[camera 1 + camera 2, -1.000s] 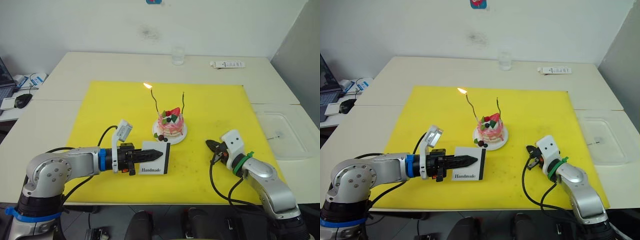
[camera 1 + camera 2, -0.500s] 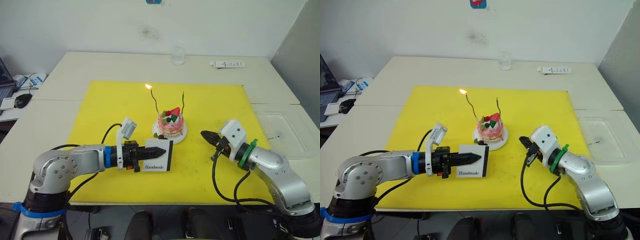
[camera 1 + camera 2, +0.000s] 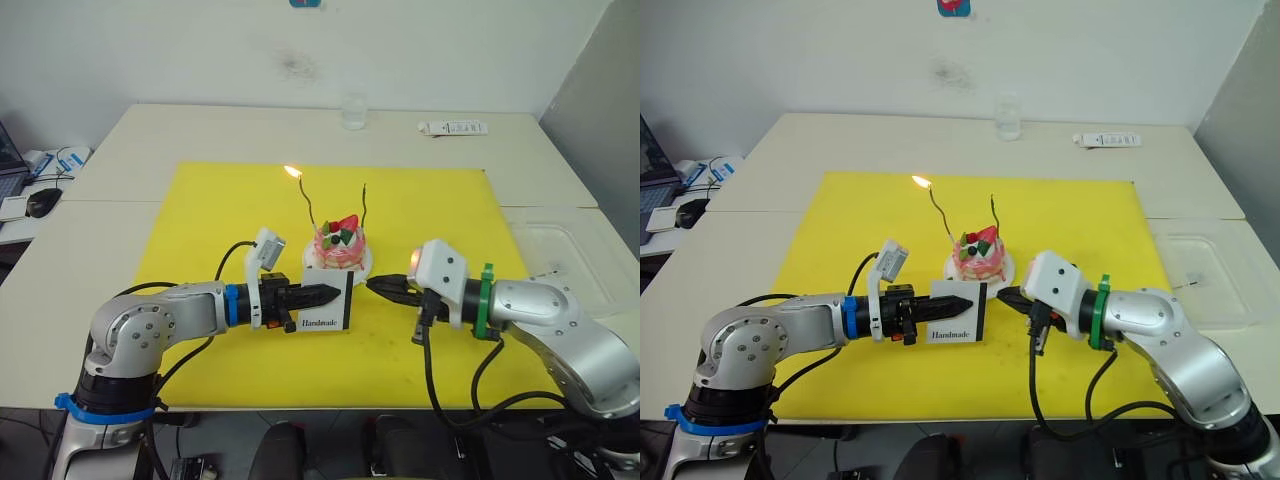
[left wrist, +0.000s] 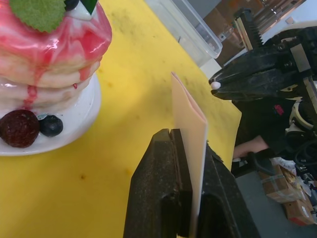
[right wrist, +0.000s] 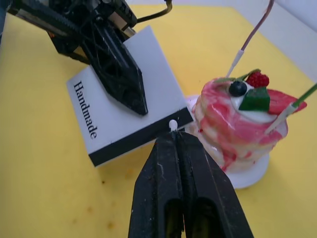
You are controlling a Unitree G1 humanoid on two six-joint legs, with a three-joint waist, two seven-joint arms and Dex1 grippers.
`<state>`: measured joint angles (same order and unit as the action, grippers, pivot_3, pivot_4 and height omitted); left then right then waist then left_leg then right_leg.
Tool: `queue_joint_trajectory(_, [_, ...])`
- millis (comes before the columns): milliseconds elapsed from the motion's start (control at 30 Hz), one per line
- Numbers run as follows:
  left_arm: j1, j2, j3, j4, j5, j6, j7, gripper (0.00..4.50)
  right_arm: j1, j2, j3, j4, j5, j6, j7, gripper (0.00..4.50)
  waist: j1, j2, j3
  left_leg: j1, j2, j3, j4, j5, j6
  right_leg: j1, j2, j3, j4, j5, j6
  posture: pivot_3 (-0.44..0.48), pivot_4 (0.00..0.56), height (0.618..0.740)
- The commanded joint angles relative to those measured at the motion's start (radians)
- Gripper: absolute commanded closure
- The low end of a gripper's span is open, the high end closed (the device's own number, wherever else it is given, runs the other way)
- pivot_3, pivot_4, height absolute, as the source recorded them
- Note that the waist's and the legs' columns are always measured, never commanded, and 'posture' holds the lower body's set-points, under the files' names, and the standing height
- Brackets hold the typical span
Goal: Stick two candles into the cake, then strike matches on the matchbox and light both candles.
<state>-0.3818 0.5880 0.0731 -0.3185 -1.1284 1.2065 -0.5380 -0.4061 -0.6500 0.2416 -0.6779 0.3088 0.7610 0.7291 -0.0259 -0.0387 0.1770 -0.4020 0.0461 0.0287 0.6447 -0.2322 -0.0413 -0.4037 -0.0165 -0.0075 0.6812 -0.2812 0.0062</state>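
Observation:
The pink cake [image 3: 340,246] sits on its white plate on the yellow mat [image 3: 200,220]. Two thin wavy candles stand in it: the left candle [image 3: 311,205] carries a flame, the right candle [image 3: 366,205] has none. My left gripper [image 3: 330,294] is shut on the white matchbox [image 3: 328,304], holding it upright just in front of the plate. My right gripper [image 5: 174,136] is shut on a match [image 5: 173,124], whose white head touches or nearly touches the matchbox's dark edge [image 5: 143,136]. In the left wrist view the match head [image 4: 215,85] stands just off the box.
A glass [image 3: 354,110] and a white remote-like bar [image 3: 455,128] stand at the table's far edge. A clear plastic tray [image 3: 565,265] lies off the mat's right side. A mouse [image 3: 45,201] and cables lie at the far left.
My right gripper has swung left from the mat's right side up to the matchbox. My left gripper has carried the matchbox a little right, closer to the plate.

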Motion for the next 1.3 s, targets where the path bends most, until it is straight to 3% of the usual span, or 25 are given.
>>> queue_joint_trajectory(33, [-0.008, -0.002, 0.001, -0.034, 0.002, -0.016, -0.016, 4.5, -0.033, 0.012, 0.024, 0.014, -0.033, -0.019, -0.021, 4.46, 0.0, 0.0, 0.0, 0.0, 0.0, 0.0, 0.0, 0.0, 0.0, 0.0, 0.0, 0.0, 0.0, 0.0, 0.0, 0.0, 0.15, 0.74])
queue_joint_trajectory(800, [-0.006, -0.009, -0.008, -0.044, 0.01, -0.013, -0.04, 4.5, -0.03, 0.009, 0.077, 0.061, -0.108, -0.081, 0.003, 4.46, 0.001, 0.0, 0.0, 0.0, 0.0, 0.0, 0.0, 0.0, 0.0, 0.0, 0.0, 0.0, 0.0, 0.0, 0.0, 0.0, 0.15, 0.74])
queue_joint_trajectory(1167, [-0.014, -0.004, -0.014, -0.039, 0.055, -0.04, -0.052, 4.5, -0.06, -0.029, 0.139, 0.091, -0.121, -0.15, 0.139, 4.46, 0.001, 0.0, 0.0, 0.0, 0.0, 0.0, 0.0, 0.0, 0.0, 0.0, 0.0, 0.0, 0.0, 0.0, 0.0, 0.0, 0.15, 0.74])
queue_joint_trajectory(1300, [-0.02, 0.012, -0.004, -0.013, 0.085, -0.058, -0.065, 4.5, -0.066, -0.092, 0.093, 0.068, -0.076, -0.16, 0.231, 4.46, 0.001, 0.0, 0.0, 0.0, 0.0, 0.0, 0.0, 0.0, 0.0, 0.0, 0.0, 0.0, 0.0, 0.0, 0.0, 0.0, 0.15, 0.74])
